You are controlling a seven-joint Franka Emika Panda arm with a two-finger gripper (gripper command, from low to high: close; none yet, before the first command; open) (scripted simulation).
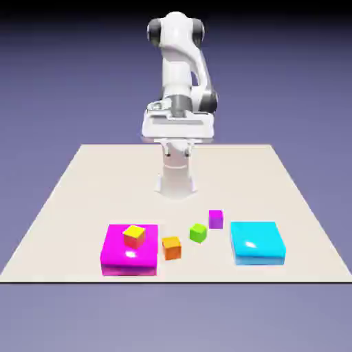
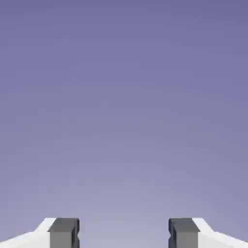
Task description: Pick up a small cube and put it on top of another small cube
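Purple cube (image 1: 216,218) sits untouched on the table (image 1: 82,179) in the exterior view, so as far as this view shows, nothing of the task is done: no small cube has been lifted by the arm, and the picking, carrying and stacking all remain. Taking the cyan block (image 1: 258,242) as the landmark, the purple cube lies just beyond its far left corner, close but apart from it. The green cube (image 1: 199,232) rests a little further from the cyan block on the same side, and the orange cube (image 1: 172,247) further still. A yellow-orange cube (image 1: 135,236) already sits on top of the magenta block (image 1: 129,251), well apart from the cyan block. The pincer (image 1: 178,137) hangs high up by the robot's base, well behind the cyan block and well apart from the purple cube, judged to be at a starting pose.

Seen from the hand view, only the backdrop fills the picture; neither the purple cube nor the cyan block shows. The two grey fingertips (image 2: 64,232) stand spread with bare space between them, so the pincer is open and grips nothing.
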